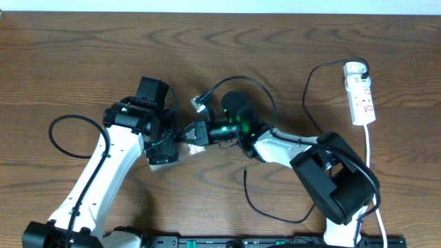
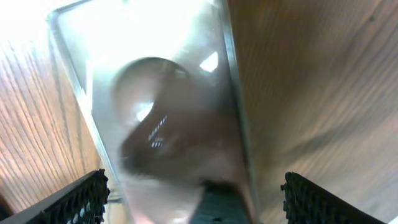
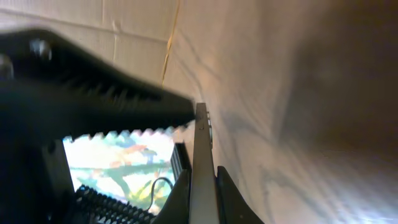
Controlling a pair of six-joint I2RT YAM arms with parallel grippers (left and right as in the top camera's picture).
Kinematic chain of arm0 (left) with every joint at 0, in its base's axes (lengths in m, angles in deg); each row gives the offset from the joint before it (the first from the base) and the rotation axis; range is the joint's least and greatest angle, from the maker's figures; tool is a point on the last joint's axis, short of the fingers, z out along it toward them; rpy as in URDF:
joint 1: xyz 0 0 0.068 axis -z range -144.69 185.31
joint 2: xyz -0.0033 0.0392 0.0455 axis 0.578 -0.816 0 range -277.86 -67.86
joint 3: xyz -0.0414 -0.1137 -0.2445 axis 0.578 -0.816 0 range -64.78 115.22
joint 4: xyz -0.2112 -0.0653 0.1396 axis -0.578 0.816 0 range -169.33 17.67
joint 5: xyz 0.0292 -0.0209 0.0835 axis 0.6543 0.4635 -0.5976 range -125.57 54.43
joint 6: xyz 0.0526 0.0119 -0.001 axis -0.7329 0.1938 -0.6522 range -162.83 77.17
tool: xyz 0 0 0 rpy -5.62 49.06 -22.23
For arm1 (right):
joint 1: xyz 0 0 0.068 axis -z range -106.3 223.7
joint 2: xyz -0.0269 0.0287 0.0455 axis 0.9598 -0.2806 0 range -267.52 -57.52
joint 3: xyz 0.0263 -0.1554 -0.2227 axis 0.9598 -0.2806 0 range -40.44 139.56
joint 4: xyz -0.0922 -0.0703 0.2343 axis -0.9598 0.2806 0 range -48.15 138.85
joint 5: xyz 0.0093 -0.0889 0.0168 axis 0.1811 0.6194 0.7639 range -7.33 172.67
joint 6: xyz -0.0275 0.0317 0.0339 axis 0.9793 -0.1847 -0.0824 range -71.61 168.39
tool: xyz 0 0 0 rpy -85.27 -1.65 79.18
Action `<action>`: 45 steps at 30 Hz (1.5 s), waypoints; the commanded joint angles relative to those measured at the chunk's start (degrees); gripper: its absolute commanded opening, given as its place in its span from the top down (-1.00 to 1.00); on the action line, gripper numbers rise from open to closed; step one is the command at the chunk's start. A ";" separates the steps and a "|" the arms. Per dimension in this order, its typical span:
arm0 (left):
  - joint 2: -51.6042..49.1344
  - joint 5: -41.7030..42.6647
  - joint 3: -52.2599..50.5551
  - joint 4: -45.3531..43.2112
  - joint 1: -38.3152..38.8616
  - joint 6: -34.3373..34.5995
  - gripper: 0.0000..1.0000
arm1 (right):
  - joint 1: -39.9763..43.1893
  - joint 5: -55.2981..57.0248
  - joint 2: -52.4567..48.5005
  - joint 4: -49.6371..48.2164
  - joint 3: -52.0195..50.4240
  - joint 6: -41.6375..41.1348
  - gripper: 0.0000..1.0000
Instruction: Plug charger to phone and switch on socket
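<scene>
Phone [image 2: 168, 124]: btwn left hand's fingers, not gripped by them.
Left hand [image 2: 198, 202]: wide.
Right hand [image 1: 189, 132]: closed tight; holding the phone.
Charger [image 1: 199, 104]: tip just beside right hand.

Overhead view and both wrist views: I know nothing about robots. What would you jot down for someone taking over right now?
Left pincer: open, straddling the flat phone without touching it.
Right pincer: shut, gripping the phone.
The thin black charger cable runs from the white power-strip socket at far right. Its small plug tip seems to lie free on the wooden table.
Done: phone in right pincer.
Left: plug tip into phone, switch socket on (switch state too small to read).
</scene>
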State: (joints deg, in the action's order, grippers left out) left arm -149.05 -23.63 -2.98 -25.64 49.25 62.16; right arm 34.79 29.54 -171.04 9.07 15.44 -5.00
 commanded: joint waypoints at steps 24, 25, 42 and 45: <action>-0.02 10.97 0.31 -25.46 -0.13 -32.63 -0.80 | 18.27 0.63 0.50 -0.04 1.07 -40.98 0.97; -0.02 10.97 0.31 -25.90 -0.13 -32.87 -0.80 | 18.25 0.70 0.50 -0.79 1.07 -43.60 0.97; -0.04 5.33 0.31 -30.86 -0.13 -33.38 -0.81 | 15.82 1.81 0.50 -23.96 1.07 -62.75 0.97; -0.04 5.33 0.31 -32.65 -0.13 -33.38 -0.81 | 14.80 1.79 0.50 -24.06 1.07 -62.73 0.97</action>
State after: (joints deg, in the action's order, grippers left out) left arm -149.05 -16.88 -2.98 -57.40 49.25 30.14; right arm 50.74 31.51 -171.08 -14.18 15.48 -65.45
